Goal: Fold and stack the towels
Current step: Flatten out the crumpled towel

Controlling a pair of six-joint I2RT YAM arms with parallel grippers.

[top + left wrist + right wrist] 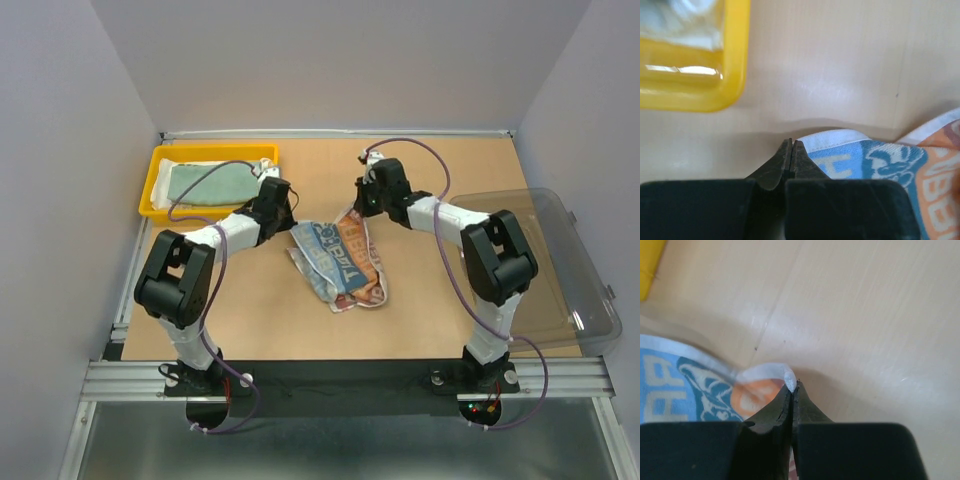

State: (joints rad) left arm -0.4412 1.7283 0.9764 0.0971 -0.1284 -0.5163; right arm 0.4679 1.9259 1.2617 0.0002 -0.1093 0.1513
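Note:
A towel with blue and orange letter print lies crumpled in the middle of the table. My left gripper is at its far left corner. In the left wrist view the jaws are shut, with the towel's white hem running right up to the tips. My right gripper is at the far right corner, shut, and a bit of white hem pokes out at its tips. The printed cloth hangs away to the left of those fingers. A pale teal-green towel and a white one lie in the yellow tray.
The yellow tray stands at the far left, its corner just beyond my left gripper. A clear plastic bin sits over the table's right edge. Grey walls close in the table on three sides.

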